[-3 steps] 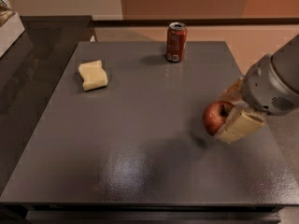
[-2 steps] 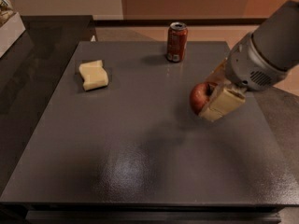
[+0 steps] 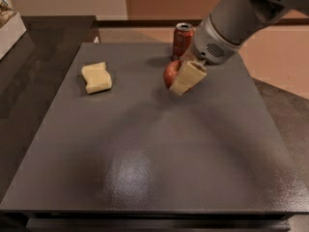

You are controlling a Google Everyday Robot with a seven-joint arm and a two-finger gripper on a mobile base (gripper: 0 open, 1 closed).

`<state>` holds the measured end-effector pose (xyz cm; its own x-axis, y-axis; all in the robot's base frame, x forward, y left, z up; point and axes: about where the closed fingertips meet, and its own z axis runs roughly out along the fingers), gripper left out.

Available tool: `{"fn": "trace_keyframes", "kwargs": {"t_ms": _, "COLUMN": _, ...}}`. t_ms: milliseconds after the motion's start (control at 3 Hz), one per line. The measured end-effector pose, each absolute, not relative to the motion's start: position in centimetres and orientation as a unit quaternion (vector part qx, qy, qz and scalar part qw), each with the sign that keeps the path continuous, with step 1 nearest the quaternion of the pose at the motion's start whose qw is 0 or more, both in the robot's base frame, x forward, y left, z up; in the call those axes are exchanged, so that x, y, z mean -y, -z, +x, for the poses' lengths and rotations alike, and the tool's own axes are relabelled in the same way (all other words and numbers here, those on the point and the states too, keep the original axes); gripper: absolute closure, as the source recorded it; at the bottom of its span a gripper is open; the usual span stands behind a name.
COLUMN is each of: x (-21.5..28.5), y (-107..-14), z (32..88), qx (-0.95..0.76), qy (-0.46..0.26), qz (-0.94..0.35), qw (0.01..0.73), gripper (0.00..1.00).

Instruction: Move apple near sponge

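The red apple (image 3: 170, 74) is held between my gripper's pale yellow fingers (image 3: 189, 77), just above the dark grey table (image 3: 145, 153), a little right of its middle near the far edge. My gripper (image 3: 179, 77) is shut on the apple, and the near finger hides most of the fruit. The pale yellow sponge (image 3: 96, 78) with its notched edge lies flat on the table's far left part, well to the left of the apple.
A red soda can (image 3: 182, 40) stands upright at the table's far edge, just behind the gripper. My grey arm (image 3: 227, 28) reaches in from the upper right. A dark counter (image 3: 29, 57) adjoins the table's left side.
My gripper has carried the apple leftward and toward the far edge, from the table's right side to just in front of the soda can. The sponge and can have not moved.
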<state>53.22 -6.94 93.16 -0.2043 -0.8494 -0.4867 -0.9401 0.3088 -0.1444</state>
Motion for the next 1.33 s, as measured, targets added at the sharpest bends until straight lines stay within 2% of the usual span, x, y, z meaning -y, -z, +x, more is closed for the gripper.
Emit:
{"fn": "trace_keyframes", "kwargs": {"t_ms": 667, "x": -1.1, "y": -90.7, "z": 58.5, "qx": -0.763, "qy": -0.112, "qz": -0.590, "qw": 0.239, "gripper": 1.00}}
{"fn": "trace_keyframes", "kwargs": {"t_ms": 1333, "x": -5.8, "y": -89.1, "z": 60.8, "qx": -0.752, "qy": -0.124, "qz": -0.605, "qw": 0.229, "gripper": 1.00}}
